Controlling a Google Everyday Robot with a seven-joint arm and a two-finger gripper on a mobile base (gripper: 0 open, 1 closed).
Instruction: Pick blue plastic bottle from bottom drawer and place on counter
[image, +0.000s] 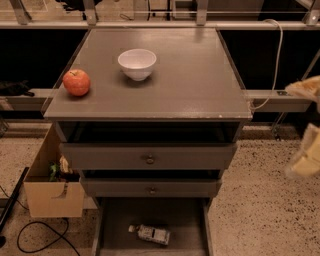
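The blue plastic bottle (151, 233), clear with a white cap and a pale label, lies on its side on the dark floor of the open bottom drawer (187, 220), cap pointing left. The counter (195, 75) is the flat grey top of the cabinet above. My gripper (305, 160) shows as a pale cream shape at the far right edge, at about the height of the knobbed drawers. It is well to the right of the cabinet and far from the bottle.
A white bowl (137, 63) and a red apple (76, 82) stand on the counter's left half. Two drawers with round knobs (149, 159) sit slightly open above the bottom drawer. A cardboard box (52, 192) and black cables (35, 235) lie on the floor at left.
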